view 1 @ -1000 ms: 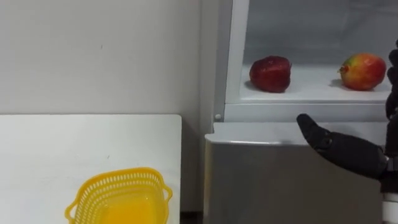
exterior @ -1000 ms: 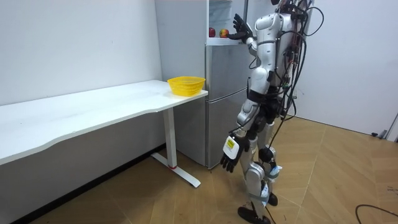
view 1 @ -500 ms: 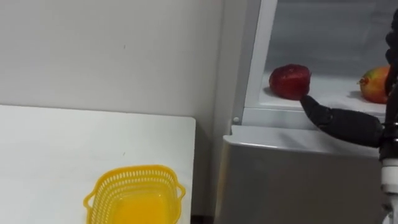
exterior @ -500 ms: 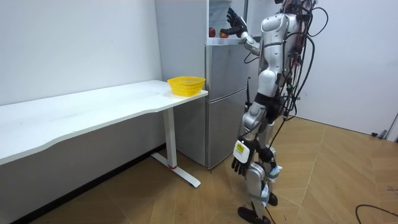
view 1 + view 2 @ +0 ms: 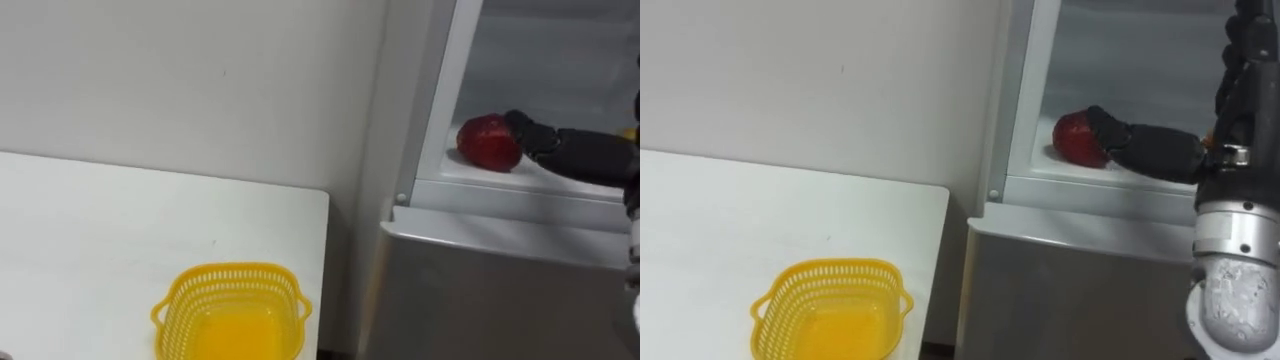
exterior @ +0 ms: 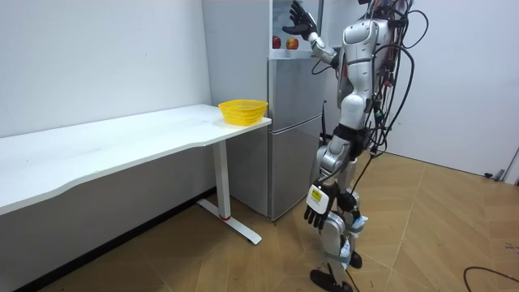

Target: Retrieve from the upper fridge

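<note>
The upper fridge compartment (image 5: pixel 520 190) stands open. A red apple (image 5: pixel 488 142) lies on its white shelf at the left. My right hand (image 5: pixel 1238 70) is raised inside the compartment and is open. Its fingers point up, and its thumb (image 5: pixel 1120 133) stretches left against the apple's right side. A second, yellow-red fruit (image 5: pixel 632 132) peeks out behind that hand. In the room view I stand in front of the fridge (image 6: pixel 292 130) with my right arm lifted. My left hand (image 6: pixel 317 211) hangs by my thigh with its fingers relaxed.
A yellow plastic basket (image 5: pixel 232 315) stands on the white table (image 5: pixel 80 230) left of the fridge, near the table's right end. The fridge's grey lower door (image 5: pixel 480 300) is closed below the open compartment. A plain wall runs behind the table.
My right hand has risen from the level of the lower door's top into the compartment, and its thumb now reaches the red apple. The eye view has shifted left.
</note>
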Robot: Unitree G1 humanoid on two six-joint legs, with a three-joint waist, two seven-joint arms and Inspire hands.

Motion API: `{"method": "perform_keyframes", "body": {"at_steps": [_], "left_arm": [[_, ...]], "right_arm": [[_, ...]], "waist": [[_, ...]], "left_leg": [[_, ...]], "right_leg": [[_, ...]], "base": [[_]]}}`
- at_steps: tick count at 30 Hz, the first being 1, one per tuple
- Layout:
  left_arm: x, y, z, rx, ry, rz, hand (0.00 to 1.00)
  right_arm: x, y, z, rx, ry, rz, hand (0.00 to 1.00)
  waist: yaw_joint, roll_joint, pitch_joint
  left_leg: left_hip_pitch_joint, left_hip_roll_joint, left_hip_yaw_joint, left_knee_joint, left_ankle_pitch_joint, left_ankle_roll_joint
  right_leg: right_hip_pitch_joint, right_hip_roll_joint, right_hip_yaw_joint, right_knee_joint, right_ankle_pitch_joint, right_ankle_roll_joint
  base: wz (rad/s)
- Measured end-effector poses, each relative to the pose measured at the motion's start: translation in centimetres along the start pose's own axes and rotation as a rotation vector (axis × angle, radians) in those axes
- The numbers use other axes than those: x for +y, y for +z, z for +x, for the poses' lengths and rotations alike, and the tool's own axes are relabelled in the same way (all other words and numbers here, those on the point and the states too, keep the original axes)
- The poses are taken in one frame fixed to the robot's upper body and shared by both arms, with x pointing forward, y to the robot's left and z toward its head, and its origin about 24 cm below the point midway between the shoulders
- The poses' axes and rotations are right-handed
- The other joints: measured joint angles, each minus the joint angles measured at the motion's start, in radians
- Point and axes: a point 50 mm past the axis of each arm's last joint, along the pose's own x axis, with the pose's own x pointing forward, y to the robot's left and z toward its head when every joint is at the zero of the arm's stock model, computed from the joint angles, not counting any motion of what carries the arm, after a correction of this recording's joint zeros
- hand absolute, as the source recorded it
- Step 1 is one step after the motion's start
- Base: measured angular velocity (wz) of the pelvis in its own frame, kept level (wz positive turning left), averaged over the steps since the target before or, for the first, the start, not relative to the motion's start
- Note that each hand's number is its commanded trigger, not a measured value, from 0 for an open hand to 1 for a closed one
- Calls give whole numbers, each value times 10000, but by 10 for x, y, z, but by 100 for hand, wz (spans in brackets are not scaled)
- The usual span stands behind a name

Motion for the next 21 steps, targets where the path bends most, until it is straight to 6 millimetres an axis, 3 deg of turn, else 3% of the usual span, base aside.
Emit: {"method": "perform_keyframes", "body": {"at_steps": [7,21], "left_arm": [[5,2,-2,-277,166,-70,0],[7,4,-3,-210,280,-93,0]], "right_arm": [[-2,-2,4,96,-1,-233,0],[-4,-23,8,1141,8,-779,0]], "waist": [[78,95,63],[83,144,32]], "left_leg": [[-32,-10,-184,-10,0,0],[-188,-69,-252,225,5,8]], "right_leg": [[13,-19,-201,-6,0,1],[6,-151,-342,31,1,2]], "base": [[7],[1]]}}
